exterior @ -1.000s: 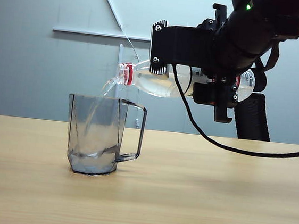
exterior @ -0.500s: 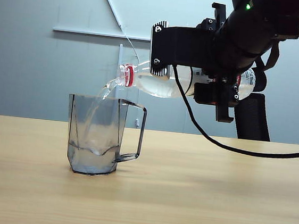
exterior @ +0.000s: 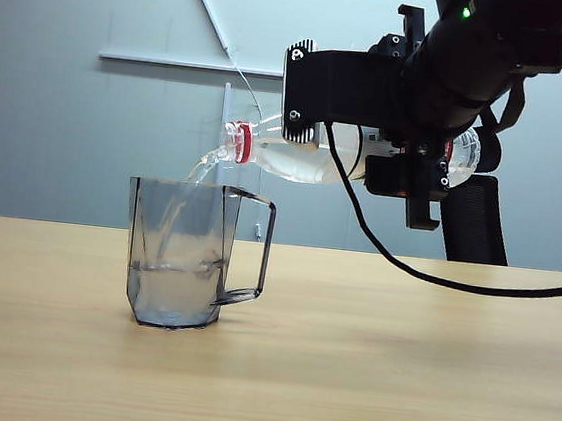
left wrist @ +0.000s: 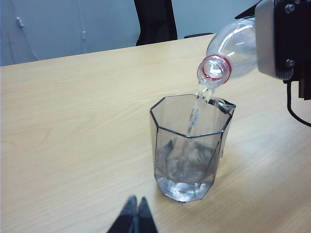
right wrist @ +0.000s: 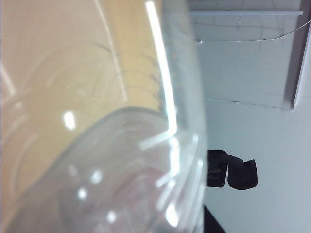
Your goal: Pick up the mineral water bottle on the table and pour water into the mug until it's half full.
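Observation:
The mineral water bottle lies nearly level in the air, its open red-ringed neck just above the mug's rim. My right gripper holds the bottle's body. A thin stream of water falls from the neck into the mug, a smoky faceted mug standing upright on the table with its handle toward the right arm. Water fills about the mug's lower third. In the left wrist view my left gripper hovers shut and empty near the mug, below the bottle. The bottle fills most of the right wrist view.
A black cable hangs from the right arm and crosses low over the table toward the right edge. A black office chair stands behind the table. The wall behind carries a pale board.
Water has kept running into the mug and its level has risen a little. The bottle and both arms have stayed where they were.

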Tool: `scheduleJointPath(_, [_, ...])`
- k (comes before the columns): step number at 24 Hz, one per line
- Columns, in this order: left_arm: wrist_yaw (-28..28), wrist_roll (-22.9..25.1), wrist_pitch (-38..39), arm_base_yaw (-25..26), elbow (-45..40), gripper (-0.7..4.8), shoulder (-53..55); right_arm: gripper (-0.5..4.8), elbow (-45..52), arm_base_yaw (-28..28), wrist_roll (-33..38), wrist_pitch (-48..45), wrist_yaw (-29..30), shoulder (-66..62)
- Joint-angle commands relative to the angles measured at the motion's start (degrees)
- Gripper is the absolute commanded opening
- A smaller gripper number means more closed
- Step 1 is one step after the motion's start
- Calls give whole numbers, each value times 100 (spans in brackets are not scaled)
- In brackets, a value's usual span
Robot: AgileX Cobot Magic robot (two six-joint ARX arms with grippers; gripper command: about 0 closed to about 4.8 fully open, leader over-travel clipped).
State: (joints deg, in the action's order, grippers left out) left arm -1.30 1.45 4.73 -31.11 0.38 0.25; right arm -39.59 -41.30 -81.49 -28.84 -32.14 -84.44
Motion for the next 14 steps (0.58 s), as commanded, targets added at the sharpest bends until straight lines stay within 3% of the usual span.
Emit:
scheduleJointPath(1, [-2,-20,-55,0,11,-2,9,280,-66,-9,24,-273,-35,52])
scheduleJointPath(8, [-2,-17,-55,0,11,-2,9,280,-63,-9,57,-271,-28,52])
scheduleJointPath(14, [-2,-17,-55,0,11,-2,9,280,-61,-9,901,-96,76,50])
